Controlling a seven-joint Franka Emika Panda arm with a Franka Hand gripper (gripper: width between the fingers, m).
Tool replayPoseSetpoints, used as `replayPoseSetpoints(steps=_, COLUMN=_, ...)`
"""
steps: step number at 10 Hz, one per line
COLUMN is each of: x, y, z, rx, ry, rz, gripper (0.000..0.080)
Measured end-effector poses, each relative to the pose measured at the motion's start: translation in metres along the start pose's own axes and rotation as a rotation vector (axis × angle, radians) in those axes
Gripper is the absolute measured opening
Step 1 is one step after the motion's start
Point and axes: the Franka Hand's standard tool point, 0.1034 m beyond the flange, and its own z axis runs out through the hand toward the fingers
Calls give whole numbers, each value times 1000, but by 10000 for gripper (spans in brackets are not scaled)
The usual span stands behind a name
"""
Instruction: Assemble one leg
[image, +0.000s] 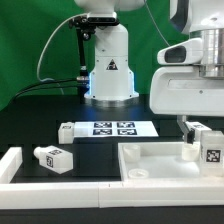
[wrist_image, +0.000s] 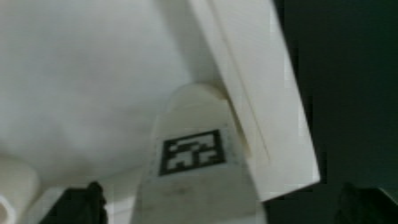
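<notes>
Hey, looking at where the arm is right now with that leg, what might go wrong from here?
The gripper hangs low over the leg at the white panel, close to its raised edge; it may bump the panel. In the wrist view the leg looks tilted against the panel wall, so it may jam. The gripper is open and is not holding it.
</notes>
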Motion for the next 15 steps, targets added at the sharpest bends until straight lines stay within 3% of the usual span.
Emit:
replayPoseSetpoints(steps=2, x=0, y=1, z=1, rx=-6, ry=0, rz=-11, gripper=649)
replayPoseSetpoints(steps=3, x=0, y=2, z=1, rx=-7, ry=0, rz=9, gripper=557)
replayPoseSetpoints(steps=4, x=0, y=2, z=1, rx=-6, ry=0, rz=55, gripper=375)
replayPoseSetpoints(steps=5, x=0, y=2, z=2, rx=-5, ry=-1, rz=131, gripper=375)
replayPoseSetpoints(steps=6, x=0, y=2, z=2, rx=-5, ry=-1, rz=214, gripper=284)
replayPoseSetpoints(steps=9, x=1, y=2, z=2, rx=-4, ry=4, rz=467, gripper=284)
replayPoseSetpoints(steps=13, x=2, y=7, z=1, rx=-28, ry=-7, rz=969, gripper=284)
replayPoseSetpoints(steps=15, x=2, y=8, z=2, rx=-11, ry=-32, rz=1235, gripper=284)
